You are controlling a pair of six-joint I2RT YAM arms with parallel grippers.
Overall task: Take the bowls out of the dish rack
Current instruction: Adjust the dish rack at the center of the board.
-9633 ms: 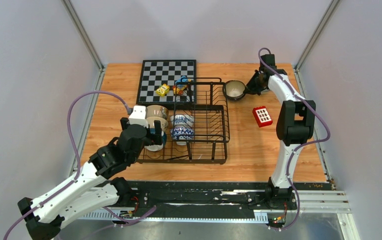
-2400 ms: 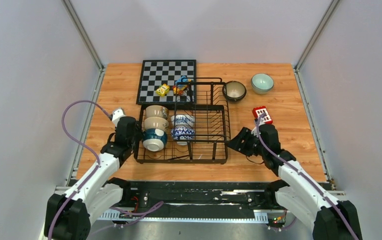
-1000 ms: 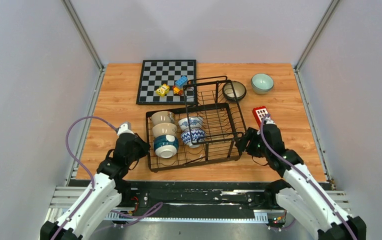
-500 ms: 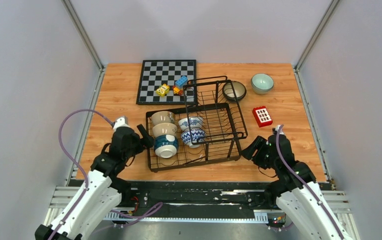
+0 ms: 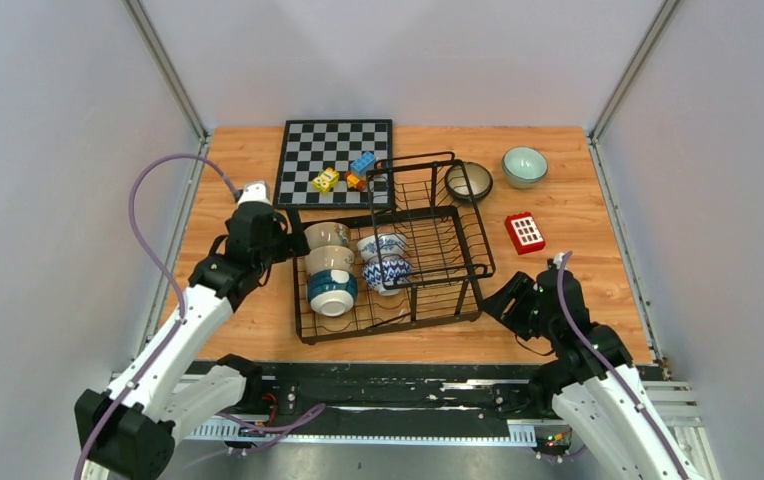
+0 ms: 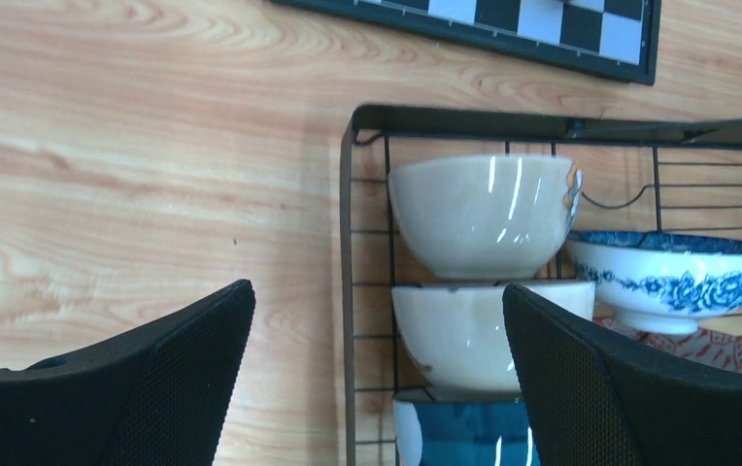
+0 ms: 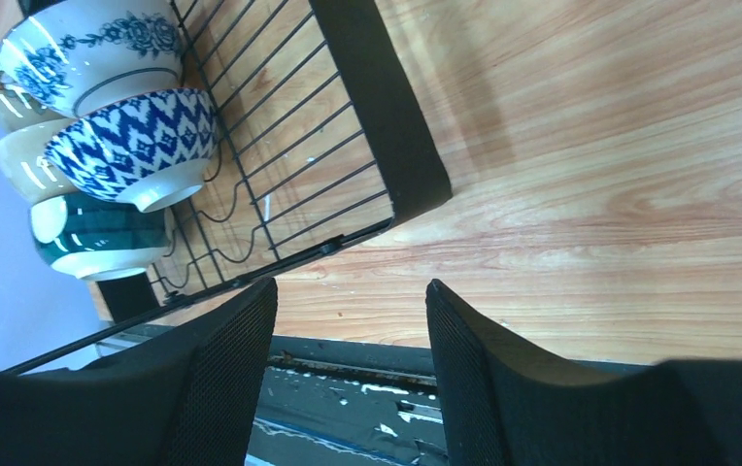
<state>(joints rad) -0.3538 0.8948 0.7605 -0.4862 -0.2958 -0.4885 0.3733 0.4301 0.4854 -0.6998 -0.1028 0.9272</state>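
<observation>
Top external view: the dish rack (image 5: 436, 262), a black two-tier wire rack with a raised shelf over the right part of its lower basket, lies skewed at the centre of the table (image 5: 228, 180). Five bowls stand tipped on edge along its 9 o'clock side, feet toward 6 o'clock. These are two glossy beige bowls (image 5: 326, 235), a teal bowl (image 5: 333, 292), a white floral bowl (image 5: 381, 245) and a blue zigzag bowl (image 5: 388, 272). Out on the wood at the rack's 1 o'clock sit a dark bowl (image 5: 469, 181) and a mint bowl (image 5: 524, 165), upright. The left gripper (image 5: 286, 240) hovers at the rack's 10 o'clock corner, spread wide and empty. The right gripper (image 5: 498, 300), partly parted and holding nothing, is just off the 4 o'clock corner.
</observation>
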